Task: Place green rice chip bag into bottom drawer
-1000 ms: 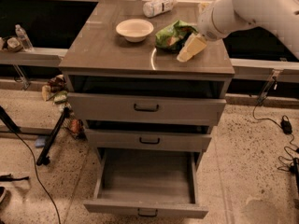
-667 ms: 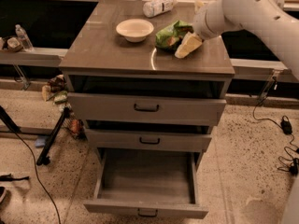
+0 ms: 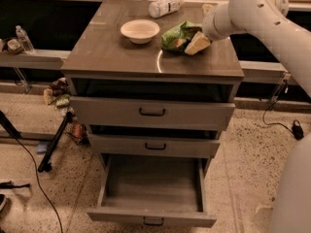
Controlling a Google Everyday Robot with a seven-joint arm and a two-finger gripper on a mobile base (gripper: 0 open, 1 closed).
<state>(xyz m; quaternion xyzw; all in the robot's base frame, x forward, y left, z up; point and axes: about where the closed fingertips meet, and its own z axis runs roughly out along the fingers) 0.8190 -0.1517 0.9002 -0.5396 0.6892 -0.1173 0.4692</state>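
The green rice chip bag point(image 3: 176, 36) lies crumpled on the cabinet top, right of centre. My gripper point(image 3: 197, 43) reaches in from the upper right and sits low against the bag's right side, touching it. The bottom drawer point(image 3: 151, 216) is pulled fully out below the two upper drawers, and its inside is bare.
A white bowl point(image 3: 140, 30) stands just left of the bag. A white plastic bottle point(image 3: 164, 6) lies at the back of the cabinet top point(image 3: 112, 52). Cables, a dark stand leg point(image 3: 54, 142) and litter are on the floor to the left. A cable runs along the floor at the right.
My arm has swung slightly left and my gripper has edged closer against the bag's right side. The bag, bowl and drawers have not moved.
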